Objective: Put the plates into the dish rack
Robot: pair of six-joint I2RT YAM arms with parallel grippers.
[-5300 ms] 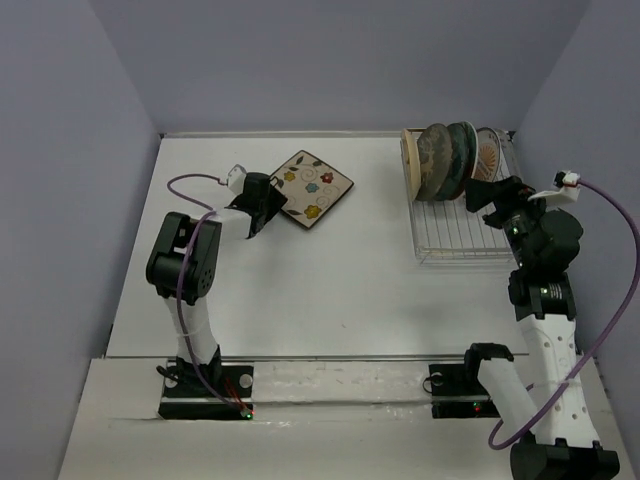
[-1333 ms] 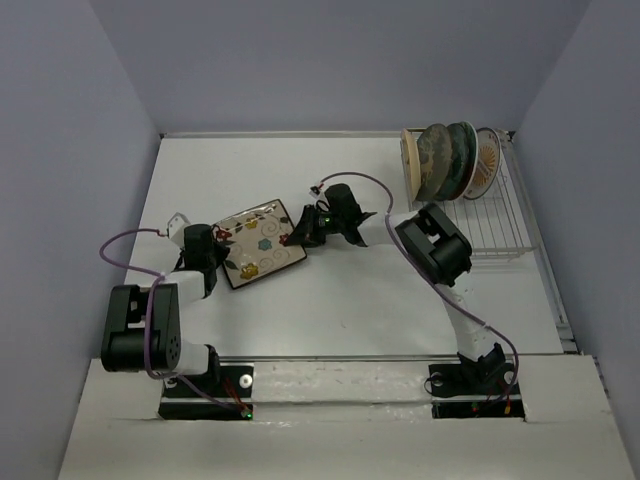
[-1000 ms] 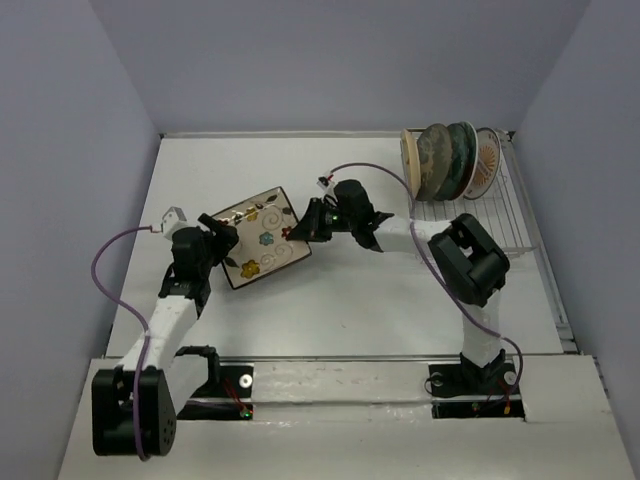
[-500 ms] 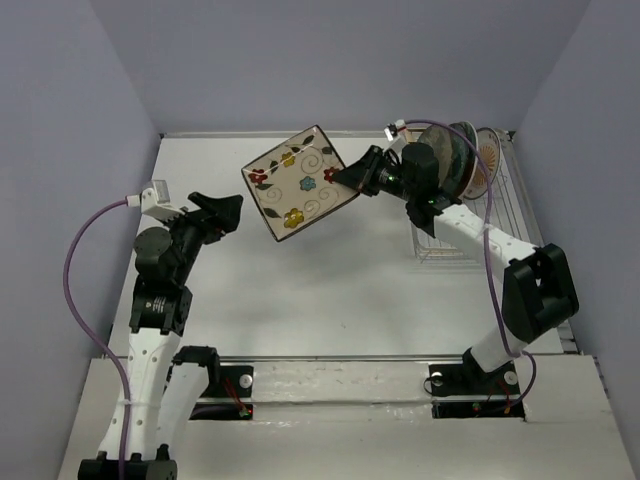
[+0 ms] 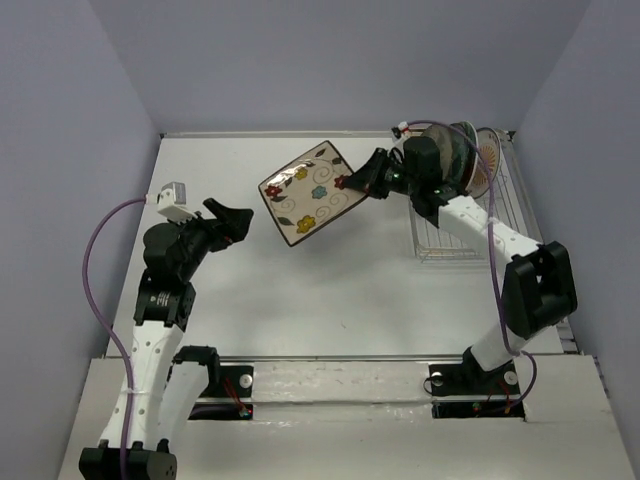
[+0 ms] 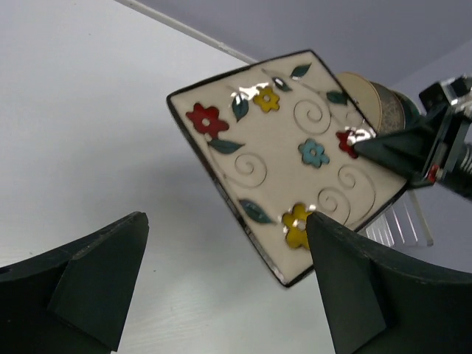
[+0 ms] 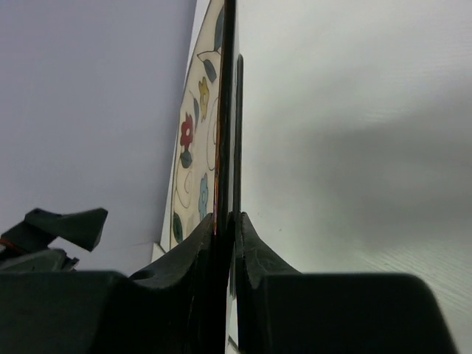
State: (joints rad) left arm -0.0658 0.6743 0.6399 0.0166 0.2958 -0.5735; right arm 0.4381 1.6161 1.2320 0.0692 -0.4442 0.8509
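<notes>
The square cream floral plate point(image 5: 315, 190) hangs tilted above the table, my right gripper point(image 5: 365, 180) shut on its right edge. In the right wrist view that plate point(image 7: 198, 125) shows edge-on, pinched between the right gripper point(image 7: 225, 217) fingers. My left gripper point(image 5: 232, 220) stands open to the plate's left, apart from it and empty. From the left wrist, the left gripper point(image 6: 225, 221) faces the plate point(image 6: 287, 158). Several round plates point(image 5: 445, 160) stand upright in the dish rack point(image 5: 460, 245) at the back right, behind the right wrist.
The rack's near half point(image 5: 450, 250) is bare wire. Grey walls point(image 5: 70, 150) close in the table on the left, back and right. The right arm's elbow point(image 5: 535, 290) sits at the rack's near right corner.
The left gripper has opened, let go of the square plate and drawn back to the left. The right gripper has lifted the plate off the table and carried it back and right, toward the rack.
</notes>
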